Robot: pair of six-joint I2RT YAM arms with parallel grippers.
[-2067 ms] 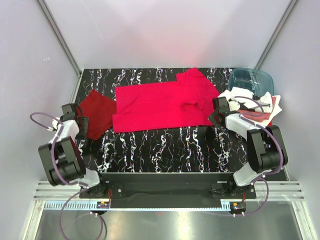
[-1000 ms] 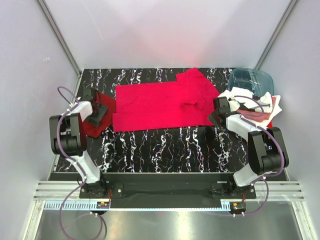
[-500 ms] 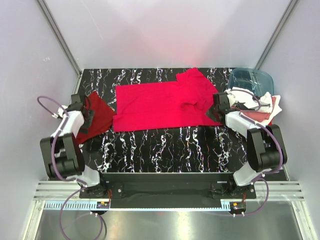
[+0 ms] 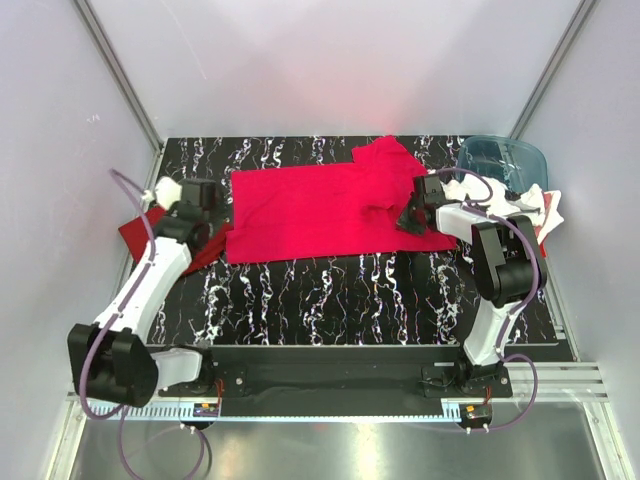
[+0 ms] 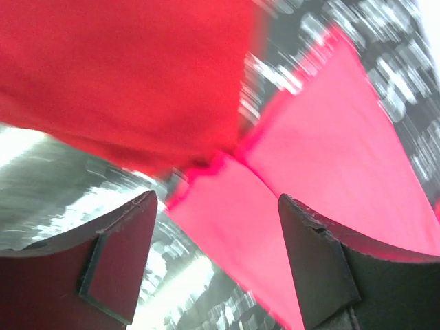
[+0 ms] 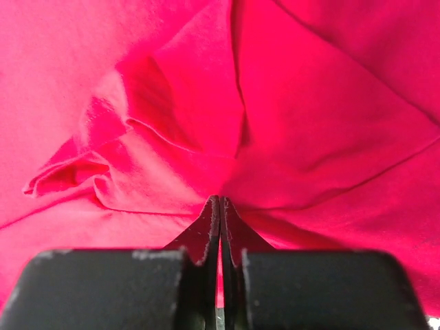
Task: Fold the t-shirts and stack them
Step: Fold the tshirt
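The crimson t-shirt (image 4: pixel 320 212) lies spread flat across the middle of the counter (image 4: pixel 330 290), with bare marbled surface nearer the arm bases. At its right edge the right gripper (image 6: pixel 220 206) is closed tight, its tips pinching a pucker of crimson cloth. On the left, the left gripper (image 5: pixel 216 206) hangs wide apart, holding nothing, above where the darker red t-shirt (image 4: pixel 135 230) meets the crimson corner. Farther right, crumpled t-shirts (image 4: pixel 538 203) lie in the blue tub (image 4: pixel 500 158) in the far corner.
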